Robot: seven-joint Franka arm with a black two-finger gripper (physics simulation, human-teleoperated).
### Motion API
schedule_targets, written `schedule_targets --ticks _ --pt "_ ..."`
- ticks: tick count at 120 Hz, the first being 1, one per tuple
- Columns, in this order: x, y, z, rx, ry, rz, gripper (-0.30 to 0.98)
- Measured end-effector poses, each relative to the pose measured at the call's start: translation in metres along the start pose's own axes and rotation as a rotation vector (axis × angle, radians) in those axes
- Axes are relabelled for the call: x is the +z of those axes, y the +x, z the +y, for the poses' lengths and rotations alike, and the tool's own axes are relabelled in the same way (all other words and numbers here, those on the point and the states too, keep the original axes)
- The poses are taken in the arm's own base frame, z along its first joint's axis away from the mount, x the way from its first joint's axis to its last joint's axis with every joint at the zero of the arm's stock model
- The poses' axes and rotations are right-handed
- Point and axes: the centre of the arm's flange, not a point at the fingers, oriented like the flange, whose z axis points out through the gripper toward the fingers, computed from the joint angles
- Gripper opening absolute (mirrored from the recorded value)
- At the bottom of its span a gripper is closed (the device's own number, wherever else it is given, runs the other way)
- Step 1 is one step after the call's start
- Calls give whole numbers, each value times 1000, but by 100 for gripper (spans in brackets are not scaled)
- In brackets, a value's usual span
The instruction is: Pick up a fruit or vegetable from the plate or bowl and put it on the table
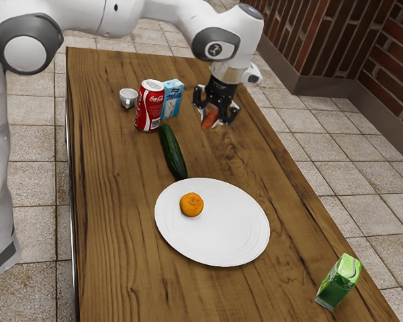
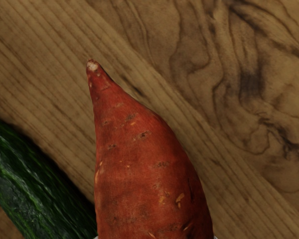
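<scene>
My gripper (image 1: 215, 115) is over the far part of the table, beyond the plate, shut on a reddish-orange sweet potato (image 1: 209, 119). In the wrist view the sweet potato (image 2: 144, 164) points its narrow tip away from the hand, with wood grain behind it. The white plate (image 1: 221, 235) lies on the wooden table (image 1: 114, 235) and holds an orange fruit (image 1: 191, 204). A dark green cucumber (image 1: 172, 151) lies on the table beside the plate; part of the cucumber (image 2: 27, 184) is also in the wrist view.
A red cola can (image 1: 150, 105), a blue milk carton (image 1: 171, 99) and a small white cup (image 1: 127, 98) stand together at the table's far end. A green carton (image 1: 338, 282) stands near the table edge at the exterior view's lower right.
</scene>
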Motion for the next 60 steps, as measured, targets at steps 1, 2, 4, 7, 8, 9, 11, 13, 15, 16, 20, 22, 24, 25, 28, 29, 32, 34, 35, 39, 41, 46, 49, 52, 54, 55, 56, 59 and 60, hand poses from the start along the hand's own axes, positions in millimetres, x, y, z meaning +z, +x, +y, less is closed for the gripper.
schedule_targets --ticks 1,2,4,7,8,9,11,13,15,16,20,22,24,25,28,29,32,34,35,39,41,46,49,52,54,55,56,59,60 --pt "1 3 -4 -3 4 -2 15" --pt "2 6 -8 -6 7 -4 15" --pt "3 11 -16 -11 13 -8 15" --pt "5 18 -27 -17 21 -13 15" --pt "5 20 -30 -18 24 -15 15" --pt "6 22 -33 -19 26 -16 15" --pt "7 25 -38 -20 30 -19 16" --pt "7 28 -43 -18 34 -22 17" --pt "8 30 -46 -15 38 -24 20" --pt "8 30 -48 -13 40 -25 23" --pt "10 32 -50 2 46 -29 32" --pt "10 31 -50 12 49 -30 36" --pt "10 30 -49 23 52 -32 40" --pt "10 30 -48 30 53 -32 42" --pt "10 27 -44 51 56 -33 46" --pt "10 26 -42 59 56 -33 48" --pt "10 21 -36 84 58 -33 51" --pt "9 18 -32 102 59 -33 53" --pt "9 16 -29 111 60 -33 54" --pt "8 8 -18 149 61 -32 57" --pt "7 3 -13 168 62 -32 58" --pt "6 -8 1 216 61 -30 61" --pt "4 -15 10 243 58 -29 62" --pt "1 -21 17 268 54 -25 63" --pt "-1 -24 22 283 51 -22 64" --pt "-3 -26 24 290 49 -21 64" --pt "-4 -27 26 297 47 -19 64" --pt "-13 -31 33 318 37 -5 65" --pt "-16 -32 35 325 32 1 65"
